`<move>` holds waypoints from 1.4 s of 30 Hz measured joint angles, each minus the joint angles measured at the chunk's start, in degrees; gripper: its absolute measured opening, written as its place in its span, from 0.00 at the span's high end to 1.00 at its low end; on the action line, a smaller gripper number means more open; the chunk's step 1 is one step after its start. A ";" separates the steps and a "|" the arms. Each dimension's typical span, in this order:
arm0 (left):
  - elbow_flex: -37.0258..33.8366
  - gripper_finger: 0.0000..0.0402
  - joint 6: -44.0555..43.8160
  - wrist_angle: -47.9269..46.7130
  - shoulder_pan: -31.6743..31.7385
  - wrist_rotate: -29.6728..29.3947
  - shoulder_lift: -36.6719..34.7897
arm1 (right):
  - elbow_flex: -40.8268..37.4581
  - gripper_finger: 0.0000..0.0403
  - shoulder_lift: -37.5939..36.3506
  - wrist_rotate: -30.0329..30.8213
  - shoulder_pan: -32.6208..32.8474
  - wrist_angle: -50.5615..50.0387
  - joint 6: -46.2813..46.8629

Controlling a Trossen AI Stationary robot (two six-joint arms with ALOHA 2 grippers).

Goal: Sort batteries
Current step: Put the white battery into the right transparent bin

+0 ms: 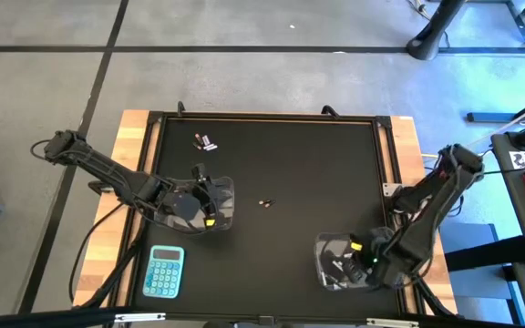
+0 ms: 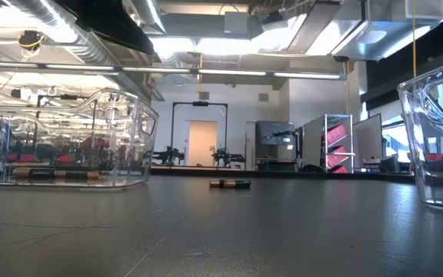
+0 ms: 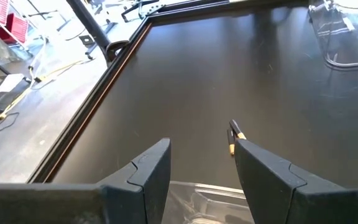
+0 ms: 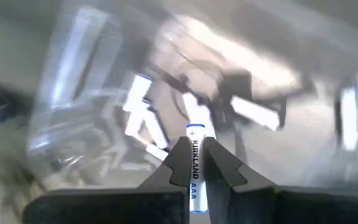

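Note:
My right gripper (image 4: 193, 143) hangs over the clear tub (image 1: 340, 261) near the table's near right corner, shut on a silvery-white battery (image 4: 193, 163). Several more white batteries (image 4: 143, 124) lie in that tub. My left gripper (image 3: 201, 148) is open above the rim of the left clear tub (image 1: 200, 205), which holds dark batteries (image 2: 52, 175). Two dark batteries with reddish ends (image 1: 265, 202) lie on the mat's middle, seen also in the low view (image 2: 230, 184) and past the left fingers (image 3: 232, 134). Four more batteries (image 1: 206, 141) lie near the far left. My right gripper pinches the white battery by its middle (image 4: 193, 155) between the two fingers, which point down into the tub from above. The battery lies along the fingers, its capped end (image 4: 193, 129) poking out past their tips. It is lifted clear of the batteries below.
A blue calculator (image 1: 164, 271) lies near the table's near left edge, beside the left tub. The black mat (image 1: 308, 173) is bordered by a raised frame (image 3: 114, 81). Bare mat lies between the two tubs.

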 joint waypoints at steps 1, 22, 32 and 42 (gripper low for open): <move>0.00 0.58 0.00 0.00 0.00 -0.01 0.00 | -0.71 0.96 1.22 -1.82 0.03 0.80 4.85; -0.02 0.58 0.24 0.09 0.00 -0.02 0.00 | -4.23 0.94 13.24 -8.59 -5.70 4.49 3.74; -0.03 0.58 -0.01 0.11 0.00 -0.02 0.00 | -9.60 0.94 13.02 -8.69 -5.70 11.10 8.14; -0.04 0.58 -0.30 0.11 0.00 -0.04 0.00 | -9.75 0.80 11.76 -9.25 -5.70 10.45 6.92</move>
